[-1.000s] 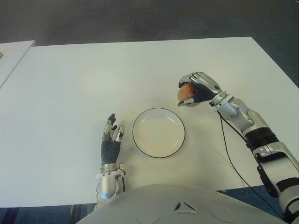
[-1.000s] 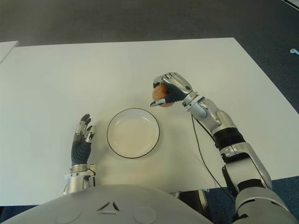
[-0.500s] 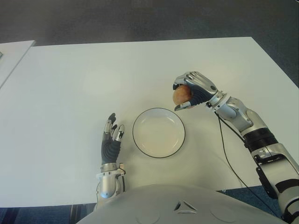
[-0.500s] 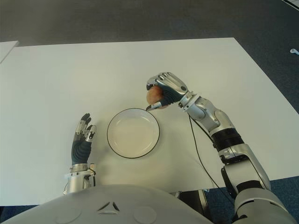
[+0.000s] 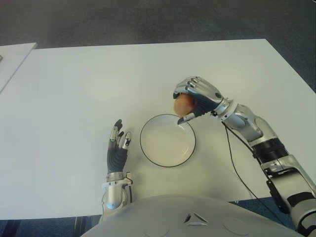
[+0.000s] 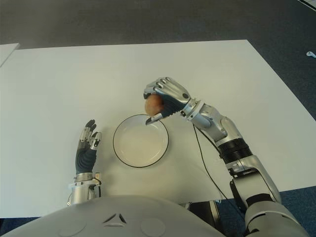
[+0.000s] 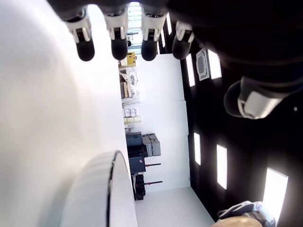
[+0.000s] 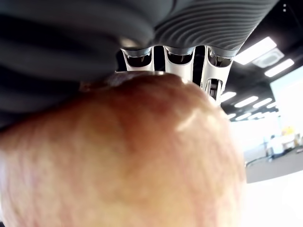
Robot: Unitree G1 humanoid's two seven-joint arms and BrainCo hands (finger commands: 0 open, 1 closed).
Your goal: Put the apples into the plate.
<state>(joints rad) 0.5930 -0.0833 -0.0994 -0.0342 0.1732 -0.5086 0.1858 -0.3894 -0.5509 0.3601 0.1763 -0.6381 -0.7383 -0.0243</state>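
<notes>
Left hand (image 5: 117, 150) shows just left of the plate (image 5: 168, 140), palm turned sideways above the white table (image 5: 74, 98), fingers (image 7: 118, 45) straight and relaxed, nothing in them. It doesn't touch the tabletop.

Plate: white, dark-rimmed, nothing in it, sits near the table's front edge, roughly centred before the robot.

Right hand (image 5: 196, 97) is raised over the plate's far-right rim, fingers (image 8: 180, 59) clenched around a reddish-yellow apple (image 5: 183, 103). The right wrist view confirms: apple fills the frame, pressed against the palm with fingertips wrapped over its top. Apple is in the air, above the far edge of the plate, not touching it. Only one apple is visible.

Right forearm (image 5: 247, 126) runs out from the plate toward the right front corner of the table; a thin black cable (image 5: 237, 158) hangs from it, right of the plate.
</notes>
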